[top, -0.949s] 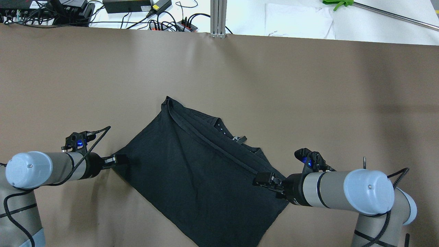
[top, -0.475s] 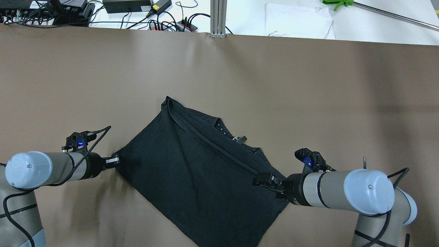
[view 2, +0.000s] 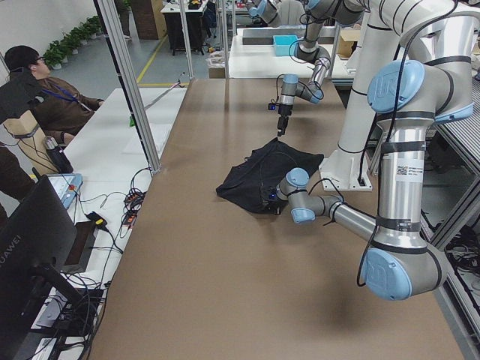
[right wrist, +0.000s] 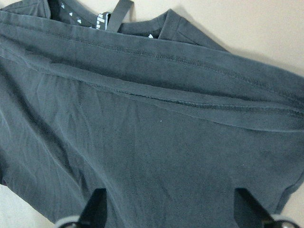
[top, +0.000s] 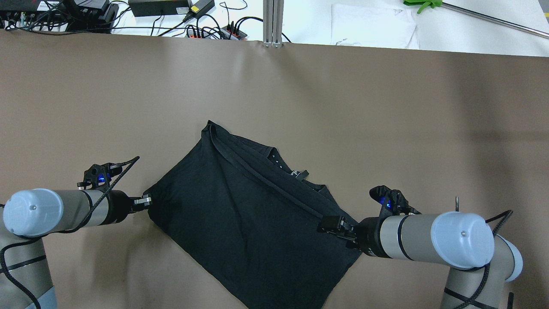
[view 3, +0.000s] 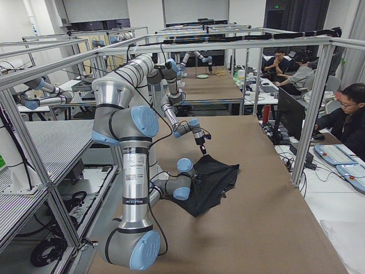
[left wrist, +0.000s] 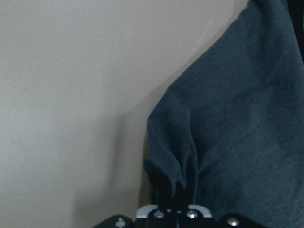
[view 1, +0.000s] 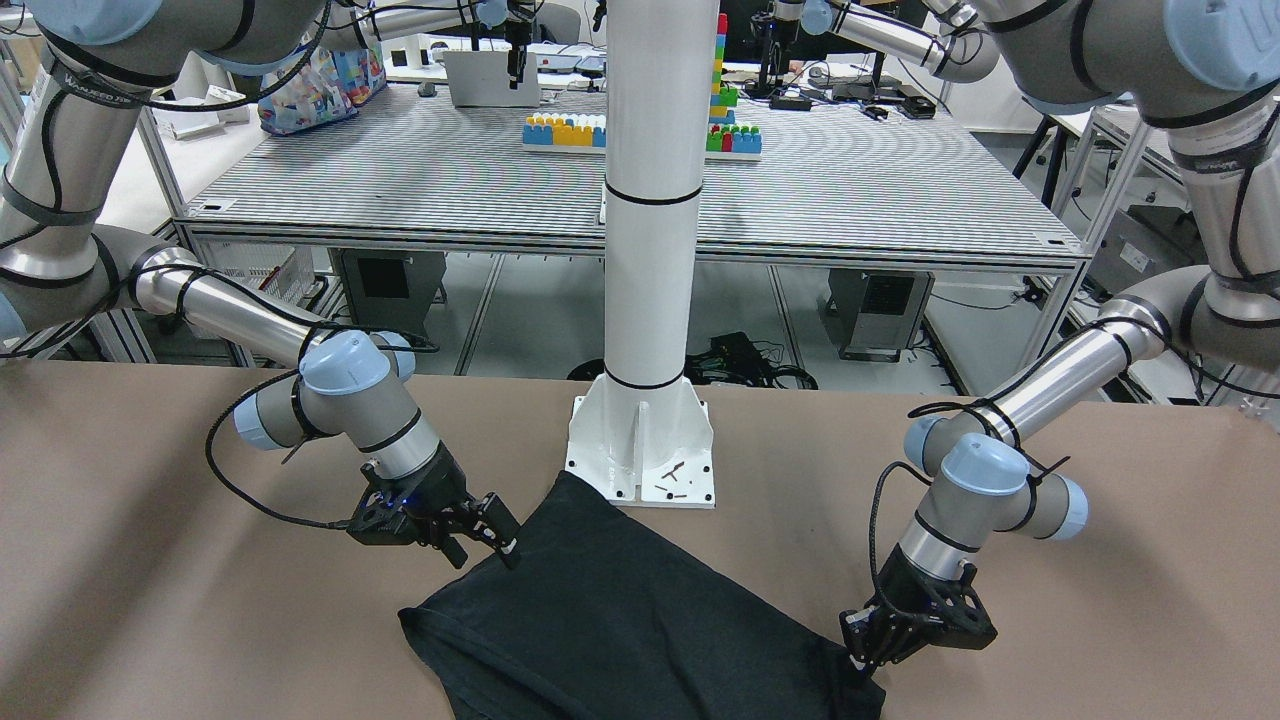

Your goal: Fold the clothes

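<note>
The clothes are one black garment lying partly folded and slanted on the brown table, with the collar and label toward the far right edge. My left gripper sits low at the garment's left corner; in the left wrist view the clothes bunch up into the left gripper, which is shut on that corner. My right gripper hovers over the right corner. The right wrist view shows its fingertips wide apart above the clothes, so it is open. Facing the robot, the clothes lie between the right gripper and the left gripper.
A white pillar base stands just behind the garment on the robot's side. Cables and power strips and a white sheet lie beyond the table's far edge. People sit at desks off to the side.
My left gripper has shut on the garment's corner and risen slightly, and the fabric there has shifted a little. The right arm has barely moved.
</note>
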{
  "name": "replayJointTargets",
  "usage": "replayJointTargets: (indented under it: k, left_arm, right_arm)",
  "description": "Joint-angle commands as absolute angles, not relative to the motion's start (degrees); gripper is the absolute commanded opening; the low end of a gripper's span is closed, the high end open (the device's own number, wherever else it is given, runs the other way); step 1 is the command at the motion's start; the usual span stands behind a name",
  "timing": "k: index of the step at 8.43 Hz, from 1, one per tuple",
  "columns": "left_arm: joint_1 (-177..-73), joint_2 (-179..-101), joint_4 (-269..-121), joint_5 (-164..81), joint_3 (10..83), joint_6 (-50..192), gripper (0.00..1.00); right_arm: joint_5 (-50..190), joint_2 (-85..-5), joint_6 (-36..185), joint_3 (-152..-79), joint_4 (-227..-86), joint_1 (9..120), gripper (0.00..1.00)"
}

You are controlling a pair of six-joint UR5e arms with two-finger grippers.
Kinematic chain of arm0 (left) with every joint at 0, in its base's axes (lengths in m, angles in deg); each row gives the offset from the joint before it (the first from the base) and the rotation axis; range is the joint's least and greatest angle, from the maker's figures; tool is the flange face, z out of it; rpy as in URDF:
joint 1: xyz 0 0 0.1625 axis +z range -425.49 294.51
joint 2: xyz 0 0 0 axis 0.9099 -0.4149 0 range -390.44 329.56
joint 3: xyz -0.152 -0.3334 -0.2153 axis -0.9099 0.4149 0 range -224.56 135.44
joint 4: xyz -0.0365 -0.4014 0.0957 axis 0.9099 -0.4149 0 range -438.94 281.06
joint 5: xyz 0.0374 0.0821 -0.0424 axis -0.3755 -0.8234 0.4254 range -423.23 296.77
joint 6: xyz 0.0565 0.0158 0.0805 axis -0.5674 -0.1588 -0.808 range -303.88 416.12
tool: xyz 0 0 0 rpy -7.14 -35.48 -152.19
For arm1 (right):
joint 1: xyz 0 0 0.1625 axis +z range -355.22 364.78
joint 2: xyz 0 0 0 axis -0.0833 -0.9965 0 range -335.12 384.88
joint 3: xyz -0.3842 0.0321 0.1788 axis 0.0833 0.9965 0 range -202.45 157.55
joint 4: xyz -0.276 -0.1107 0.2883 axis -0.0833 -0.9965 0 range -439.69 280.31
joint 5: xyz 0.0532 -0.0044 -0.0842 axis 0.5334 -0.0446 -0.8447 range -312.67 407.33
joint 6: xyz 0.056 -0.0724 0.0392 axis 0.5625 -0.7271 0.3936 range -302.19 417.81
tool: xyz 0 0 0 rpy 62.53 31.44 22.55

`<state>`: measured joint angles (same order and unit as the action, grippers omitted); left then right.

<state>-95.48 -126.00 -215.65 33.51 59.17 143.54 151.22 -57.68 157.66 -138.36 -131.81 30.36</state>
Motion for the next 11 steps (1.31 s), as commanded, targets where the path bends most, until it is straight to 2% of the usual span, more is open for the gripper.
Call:
replayJointTargets:
  k: [1, 7, 11]
  left_arm:
    - [-98.25, -131.31, -215.35, 32.92, 53.91, 137.07, 0.00]
    - [-106.43, -150.64, -215.26, 33.10, 37.30, 130.57, 0.00]
    - [-108.03, -170.92, -215.70, 29.59, 12.98, 130.65, 0.00]
  right_arm:
    - [151.22, -57.74, 157.66, -138.46, -131.72, 30.35, 0.94]
    - [149.64, -58.97, 157.66, -138.90, -131.63, 30.44, 0.94]
    - [149.37, -58.71, 154.42, -138.90, -131.37, 30.35, 0.95]
